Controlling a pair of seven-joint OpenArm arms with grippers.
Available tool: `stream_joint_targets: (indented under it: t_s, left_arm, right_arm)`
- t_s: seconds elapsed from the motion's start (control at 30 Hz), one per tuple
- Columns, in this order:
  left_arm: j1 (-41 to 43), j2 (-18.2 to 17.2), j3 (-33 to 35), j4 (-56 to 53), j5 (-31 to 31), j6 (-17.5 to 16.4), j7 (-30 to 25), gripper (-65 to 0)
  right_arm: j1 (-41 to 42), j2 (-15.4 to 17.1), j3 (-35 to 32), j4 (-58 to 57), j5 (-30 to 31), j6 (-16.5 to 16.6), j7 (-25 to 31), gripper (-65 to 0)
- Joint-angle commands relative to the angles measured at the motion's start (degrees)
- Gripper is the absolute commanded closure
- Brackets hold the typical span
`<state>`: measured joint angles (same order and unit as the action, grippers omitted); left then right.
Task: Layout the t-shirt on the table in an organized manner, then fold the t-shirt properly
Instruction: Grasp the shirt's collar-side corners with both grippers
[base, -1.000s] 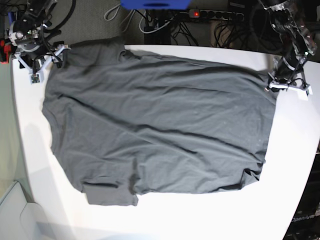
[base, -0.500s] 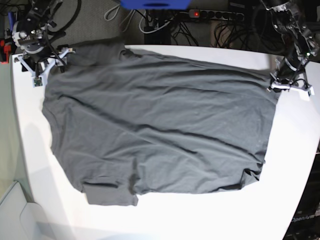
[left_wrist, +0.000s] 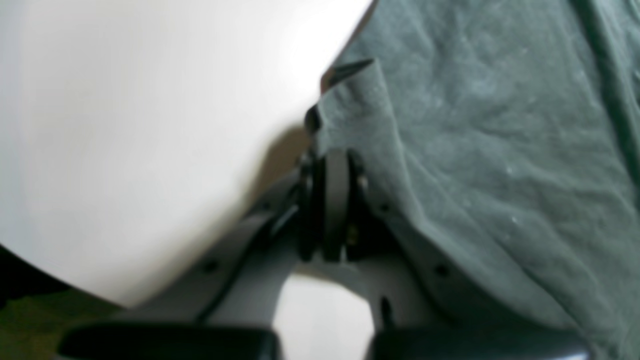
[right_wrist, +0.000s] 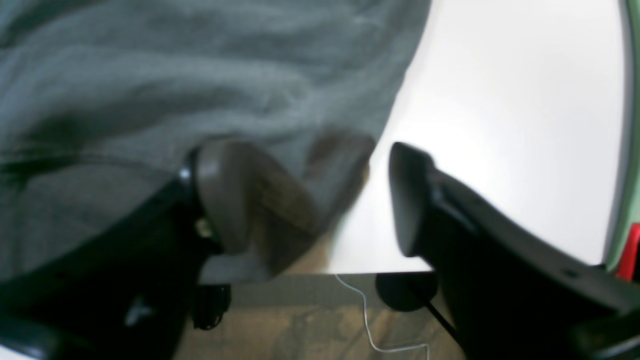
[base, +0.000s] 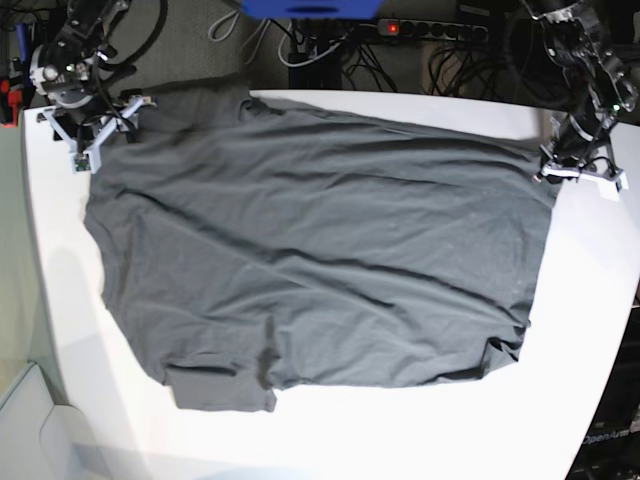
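The dark grey t-shirt (base: 320, 260) lies spread flat across the white table (base: 585, 330), with a few creases and one sleeve at the near left. At its far left corner my right gripper (base: 102, 130) stands open. In the right wrist view this gripper (right_wrist: 345, 200) straddles the hem of the t-shirt (right_wrist: 150, 75), one finger over cloth and the other over bare table (right_wrist: 500, 125). At the shirt's far right corner my left gripper (base: 577, 170) is shut. In the left wrist view this gripper (left_wrist: 330, 170) pinches the edge of the t-shirt (left_wrist: 500, 150) beside the table (left_wrist: 125, 125).
Behind the table's far edge are a power strip and tangled cables (base: 430, 30) and a blue object (base: 310, 8). Both grippers work close to that far edge, with the floor visible just past it. A red item (base: 8, 95) sits at the far left.
My right gripper has shifted a little right onto the shirt's far left corner, and its jaws are open as wide as before. The left gripper and the shirt have hardly moved.
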<state>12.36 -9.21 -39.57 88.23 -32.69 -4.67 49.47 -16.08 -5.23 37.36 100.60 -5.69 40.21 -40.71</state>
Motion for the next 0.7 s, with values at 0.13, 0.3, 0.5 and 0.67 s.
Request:
stream_joint_targets:
  t_s: [0.13,0.3,0.5,0.67]
  left_arm:
    - [-0.2,-0.9,-0.2,1.0,-0.6,-0.2,-0.8,-0.1]
    - [-0.2,-0.9,-0.2,1.1,-0.6,-0.2,-0.8,-0.1]
    - [-0.2,-0.9,-0.4,1.0,-0.6,-0.2,-0.8,-0.1]
    - [-0.2,-0.9,-0.4,0.9,-0.6,-0.2,-0.8,-0.1]
  right_arm:
    - [0.1,0.3,0.0,0.7,0.6,-0.2,1.0,-13.0]
    - [0.1,-0.4,0.0,0.7,0.3,-0.2,1.0,-1.4]
    - [0.1,-0.1,0.0,0.7,0.2,-0.2,1.0,-1.0]
    - [0.2,0.0,0.5,1.1,0.1,-0.2,1.0,-14.4]
